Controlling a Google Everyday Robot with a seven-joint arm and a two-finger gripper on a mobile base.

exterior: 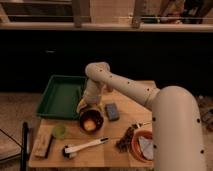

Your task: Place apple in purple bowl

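The apple (89,125) is a small yellow-orange fruit lying inside the purple bowl (98,118), a dark maroon bowl at the middle of the wooden table (120,147). My gripper (90,101) hangs just above the bowl's far rim, at the end of the white arm (130,90) that reaches in from the right. The apple lies below the gripper and apart from it.
A green tray (60,95) sits at the back left. A yellow gripper finger hangs by the bowl. A blue-grey sponge (112,111), a light-green cup (59,131), a white-handled brush (85,147), a wooden block (44,145) and an orange-red bowl with grey cloth (142,147) stand around.
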